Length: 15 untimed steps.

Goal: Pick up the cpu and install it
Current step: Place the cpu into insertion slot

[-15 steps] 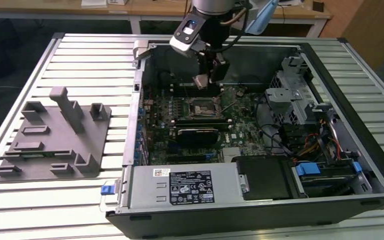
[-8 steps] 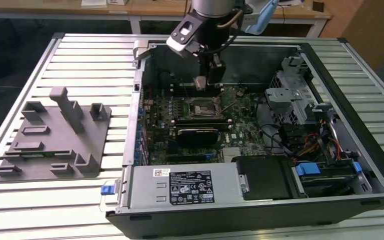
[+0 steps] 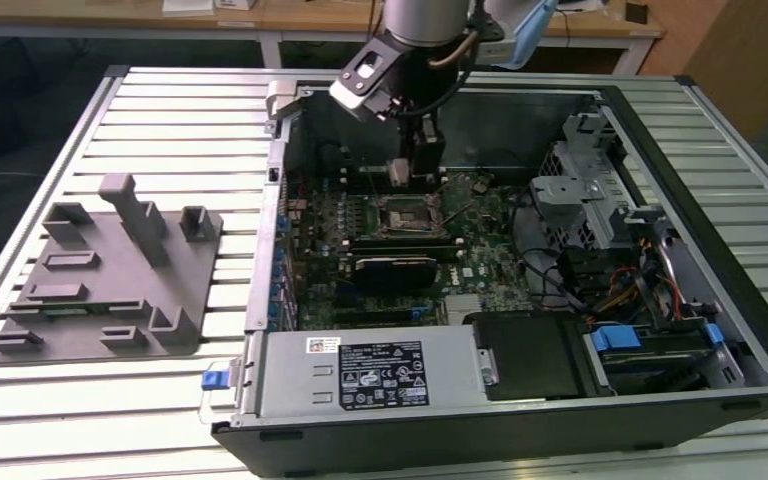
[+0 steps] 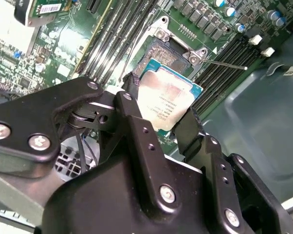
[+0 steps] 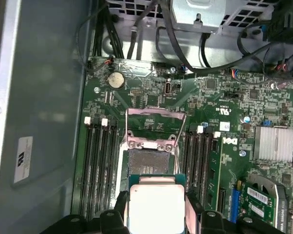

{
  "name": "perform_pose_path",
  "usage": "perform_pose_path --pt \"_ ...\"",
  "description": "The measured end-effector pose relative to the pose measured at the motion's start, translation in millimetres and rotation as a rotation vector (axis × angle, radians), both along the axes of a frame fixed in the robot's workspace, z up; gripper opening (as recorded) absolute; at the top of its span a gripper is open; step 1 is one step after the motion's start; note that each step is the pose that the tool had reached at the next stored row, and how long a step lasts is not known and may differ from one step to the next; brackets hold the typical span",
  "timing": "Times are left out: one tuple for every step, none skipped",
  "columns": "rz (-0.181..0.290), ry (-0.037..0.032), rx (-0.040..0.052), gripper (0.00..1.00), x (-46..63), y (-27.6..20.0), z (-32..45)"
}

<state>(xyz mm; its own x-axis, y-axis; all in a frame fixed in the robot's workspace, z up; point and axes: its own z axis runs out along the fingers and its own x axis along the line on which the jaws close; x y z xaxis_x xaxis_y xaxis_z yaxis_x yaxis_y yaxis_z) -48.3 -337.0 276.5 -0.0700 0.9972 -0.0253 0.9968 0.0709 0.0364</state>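
Exterior view: the arm reaches down into the open computer case (image 3: 491, 445) lying on the slatted desk (image 3: 157, 110). Its pincer (image 3: 418, 178) hangs just above the black socket (image 3: 404, 213), and the grey tray (image 3: 104, 280) sits well apart at the exterior view's left.

Second wrist view: the pincer is closed partway on the cpu (image 4: 168, 100), with one black finger (image 4: 188, 127) on each of two opposite edges and the metal top facing the camera. The chip is held near the open socket, apparently clear of it.

First wrist view: the cpu (image 5: 156, 207) is just short of the socket (image 5: 147, 163), whose metal frame (image 5: 154, 117) is raised, with memory slots (image 5: 95, 161) on either side.

Likely hazards are an offset or tilted descent, which could bend the socket contacts, and a slip, since only the thin edges are gripped.
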Motion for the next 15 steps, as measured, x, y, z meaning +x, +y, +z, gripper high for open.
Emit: perform_pose_path --pt "-0.003 0.0 0.0 0.54 0.0 0.0 -1.6" --pt "-0.006 0.0 0.0001 0.54 0.0 0.0 -3.5" --pt "-0.008 0.0 0.0002 0.54 0.0 0.0 -5.3" --pt "-0.008 0.0001 0.0003 0.54 0.0 0.0 -7.1" --pt "-0.009 0.0 0.0006 0.54 0.0 0.0 -8.9" --pt "-0.009 0.0 0.0006 0.54 0.0 0.0 -10.7" --pt "-0.009 0.0001 0.0006 0.54 0.0 0.0 -12.5" --pt "-0.009 0.0 0.0006 0.54 0.0 0.0 -14.2" --pt "-0.009 0.0 0.0006 0.54 0.0 0.0 -15.8" --pt "-0.009 0.0001 0.0006 0.54 0.0 0.0 -17.3" --pt "-0.009 0.0 0.0007 0.54 0.0 0.1 -18.9" --pt "-0.009 0.0001 0.0006 0.54 0.1 0.1 -20.5" --pt "-0.008 0.0001 0.0005 0.54 0.1 0.2 -22.0" --pt "-0.007 0.0001 0.0006 0.54 0.1 0.2 -23.5" --pt "-0.006 0.0 0.0007 0.54 0.2 0.3 -24.9"
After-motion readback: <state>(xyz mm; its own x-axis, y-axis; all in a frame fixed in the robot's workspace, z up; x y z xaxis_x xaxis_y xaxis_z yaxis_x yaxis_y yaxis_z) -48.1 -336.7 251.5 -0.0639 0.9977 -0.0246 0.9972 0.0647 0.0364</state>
